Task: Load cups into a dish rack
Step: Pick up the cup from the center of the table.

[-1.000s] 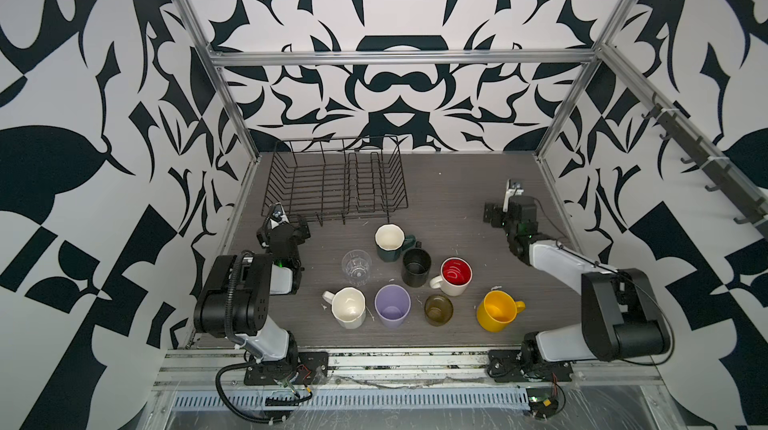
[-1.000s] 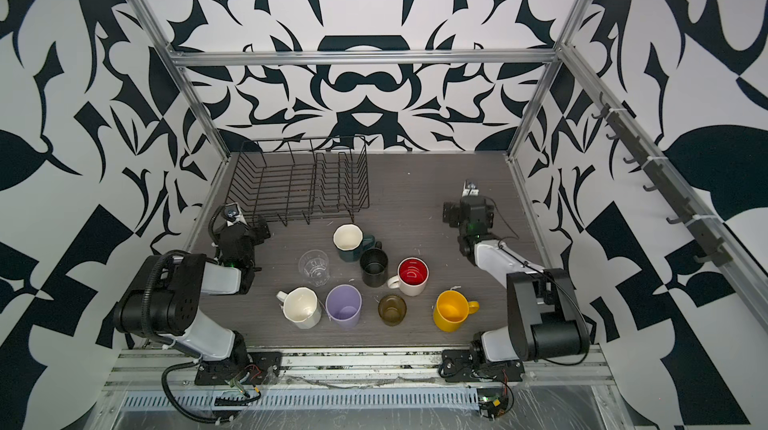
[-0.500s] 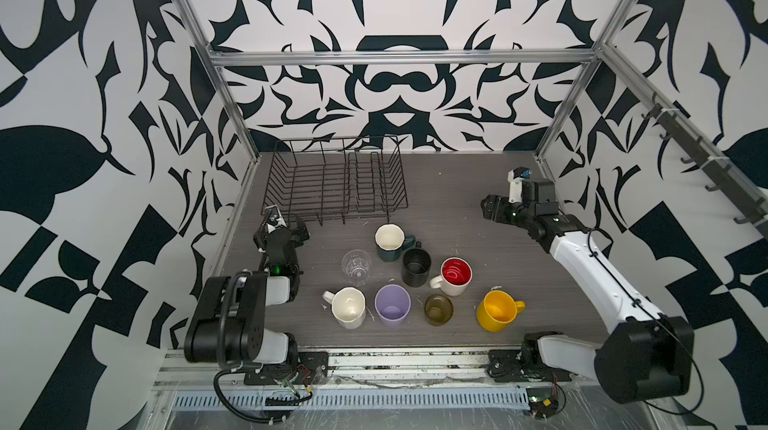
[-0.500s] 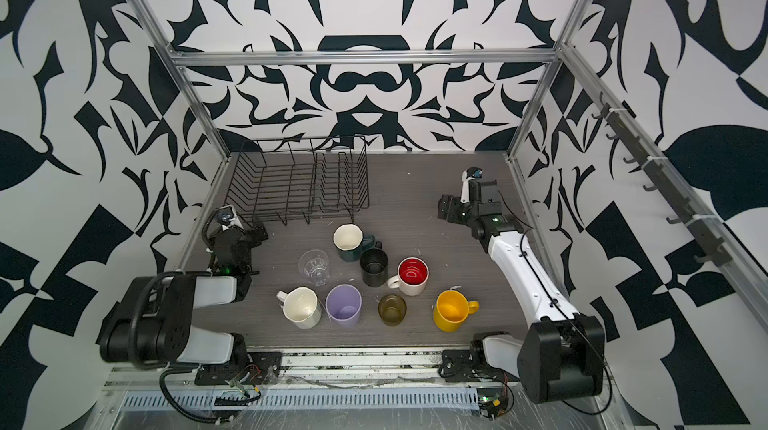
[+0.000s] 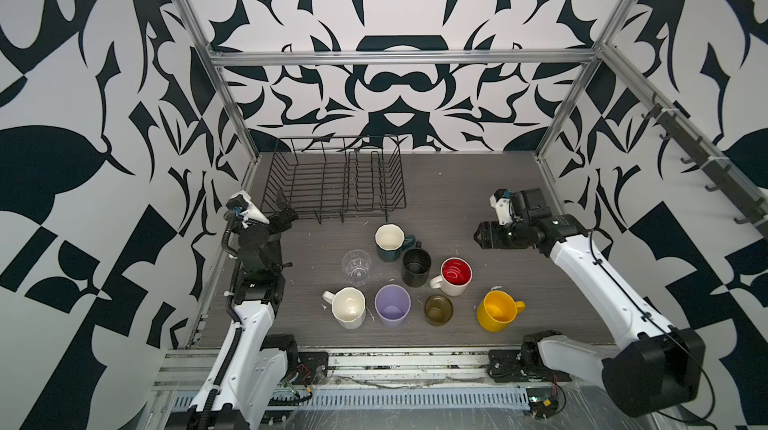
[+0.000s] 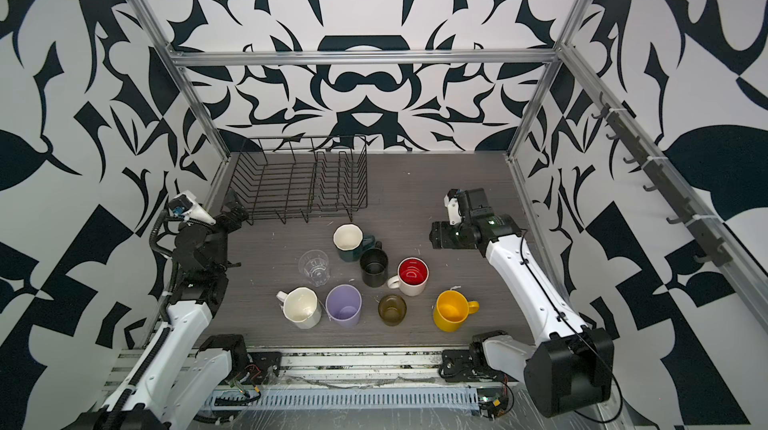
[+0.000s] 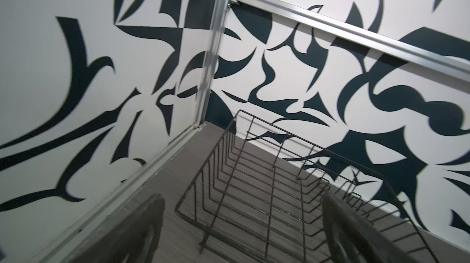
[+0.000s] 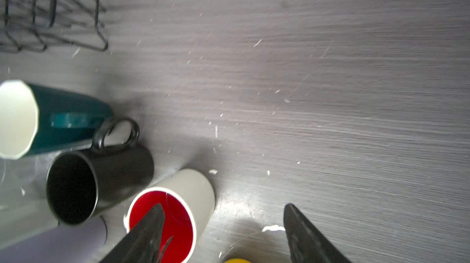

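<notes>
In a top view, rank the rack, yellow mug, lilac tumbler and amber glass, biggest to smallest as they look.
1. rack
2. yellow mug and lilac tumbler: bodies look alike, so unranked; the mug's handle adds width
3. amber glass

No text, label, brand, number or sign can be read with certainty. A small white marking is carried on a black link of the left arm, but it is too small to be deciphered. Pale marks inside the red-lined mug cannot be resolved as characters.
</notes>
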Motion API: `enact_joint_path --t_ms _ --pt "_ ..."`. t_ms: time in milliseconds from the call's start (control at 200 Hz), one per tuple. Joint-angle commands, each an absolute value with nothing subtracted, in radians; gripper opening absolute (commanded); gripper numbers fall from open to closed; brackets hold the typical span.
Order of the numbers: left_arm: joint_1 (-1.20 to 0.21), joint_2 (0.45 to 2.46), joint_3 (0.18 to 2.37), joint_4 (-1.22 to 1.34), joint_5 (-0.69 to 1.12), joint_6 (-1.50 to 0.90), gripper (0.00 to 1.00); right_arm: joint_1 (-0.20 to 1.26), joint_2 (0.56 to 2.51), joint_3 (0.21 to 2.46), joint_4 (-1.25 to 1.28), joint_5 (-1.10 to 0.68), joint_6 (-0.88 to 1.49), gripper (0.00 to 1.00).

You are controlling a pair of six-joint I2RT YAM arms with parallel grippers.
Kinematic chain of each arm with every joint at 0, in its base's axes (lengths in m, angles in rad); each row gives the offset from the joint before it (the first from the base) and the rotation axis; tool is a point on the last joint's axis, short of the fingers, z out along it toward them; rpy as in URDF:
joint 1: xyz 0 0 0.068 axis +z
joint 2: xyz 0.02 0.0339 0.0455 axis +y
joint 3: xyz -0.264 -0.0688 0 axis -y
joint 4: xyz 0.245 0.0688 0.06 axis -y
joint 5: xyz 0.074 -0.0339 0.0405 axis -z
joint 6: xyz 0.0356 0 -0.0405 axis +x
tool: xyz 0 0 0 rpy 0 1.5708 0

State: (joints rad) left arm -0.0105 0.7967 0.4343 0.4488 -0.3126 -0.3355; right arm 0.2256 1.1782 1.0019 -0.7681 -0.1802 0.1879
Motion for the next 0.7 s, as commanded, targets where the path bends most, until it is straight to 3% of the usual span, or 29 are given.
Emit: enact_joint_path --t_ms 0,90,205,330,415,520,695 --pt "-0.01 0.771 0.351 0.593 -0.165 -0.399 0.99 0.309 1.181 1.021 -0.829 -0.141 0.166 0.76" --pt "-0.009 0.754 0.391 0.564 -0.125 -0.438 0.99 0.381 1.196 1.023 -0.847 -0.092 0.164 0.75" --pt "-0.009 0.773 0.596 0.22 -0.098 -0.454 0.99 0.425 1.208 1.007 -0.844 -0.081 0.169 0.74" --pt "-0.009 0.905 0.835 -0.183 -0.348 -0.478 1.0 0.449 1.222 0.984 -0.84 -0.066 0.176 0.72" --pt "-0.009 0.986 0.964 -0.34 -0.331 -0.443 0.99 0.456 1.228 0.97 -0.839 -0.036 0.186 0.71" --pt "-0.009 0.995 0.971 -0.292 -0.247 -0.456 0.99 0.457 1.246 0.965 -0.831 -0.025 0.198 0.68" --pt "-0.009 0.858 0.796 -0.052 -0.194 -0.453 0.99 0.457 1.295 0.963 -0.823 -0.015 0.214 0.61"
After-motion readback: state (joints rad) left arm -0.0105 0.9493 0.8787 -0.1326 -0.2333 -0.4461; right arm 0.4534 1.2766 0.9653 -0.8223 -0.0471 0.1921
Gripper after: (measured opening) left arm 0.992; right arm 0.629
